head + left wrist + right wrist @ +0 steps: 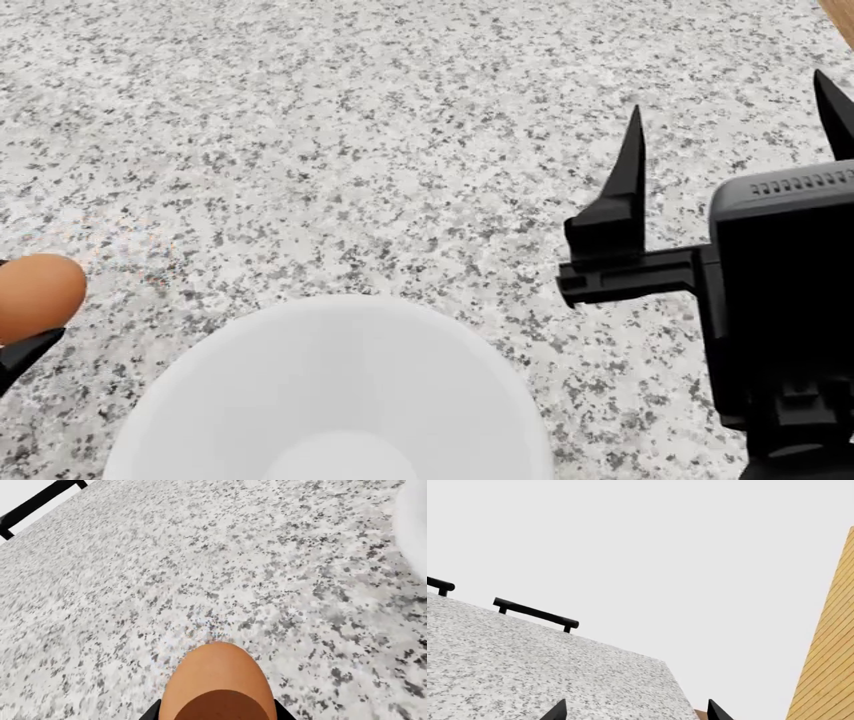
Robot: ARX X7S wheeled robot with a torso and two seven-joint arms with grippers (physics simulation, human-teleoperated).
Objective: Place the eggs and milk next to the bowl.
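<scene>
Egg held over the counter, bowl at the near edge.

The left gripper [219, 715] is clamped on 1 egg [219, 685] above the speckled granite counter [347, 130], just beside the white bowl [334, 390]. The right gripper [727, 130] hangs above the counter with its 2 fingers spread apart, holding nothing.

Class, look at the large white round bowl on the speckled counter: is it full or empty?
Empty as far as shown: the large white round bowl shows only a smooth bare inside in the head view, though its near part is cut off.
</scene>
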